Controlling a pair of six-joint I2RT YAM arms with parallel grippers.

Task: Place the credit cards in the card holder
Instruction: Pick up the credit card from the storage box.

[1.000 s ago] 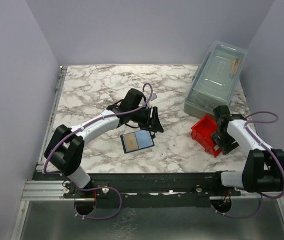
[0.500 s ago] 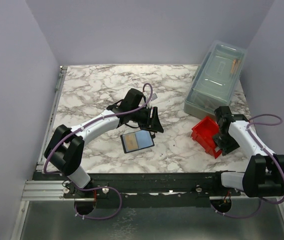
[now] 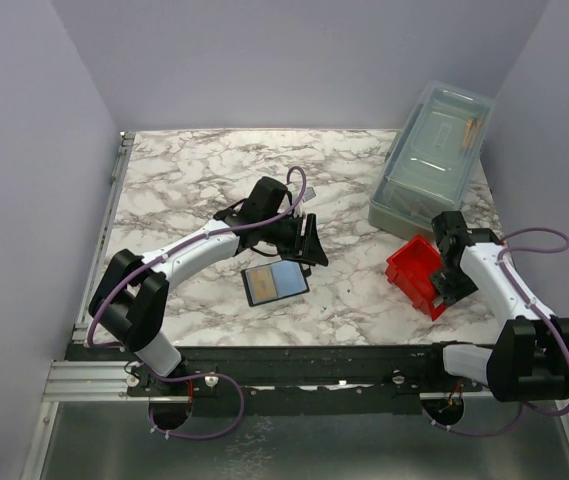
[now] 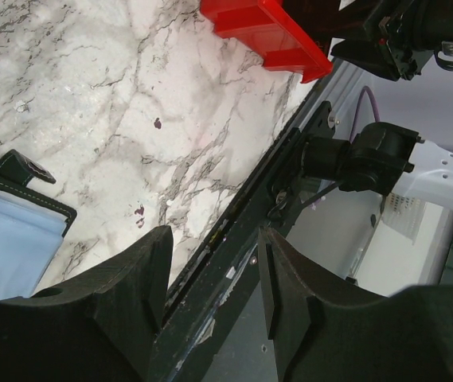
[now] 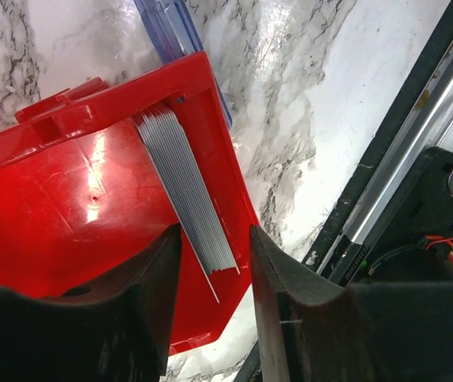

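Note:
The card holder (image 3: 275, 283) lies open on the marble table, black with a pale blue panel; its corner shows in the left wrist view (image 4: 7, 239). My left gripper (image 3: 311, 248) is open and empty just beyond the holder's right end, jaws apart (image 4: 210, 294). The credit cards (image 5: 188, 187) stand on edge as a stack inside the red bin (image 5: 67, 215); only their grey edges show. My right gripper (image 5: 212, 270) is open, and its fingers straddle the stack's near end. In the top view it hangs over the bin's right side (image 3: 448, 288).
The red bin (image 3: 413, 271) sits at the right front of the table. A clear lidded box (image 3: 434, 155) stands behind it at the back right. The black rail (image 3: 314, 362) runs along the table's near edge. Purple walls enclose the table.
My right arm has swung slightly to the right, its wrist staying over the red bin. The left arm and the card holder have not moved.

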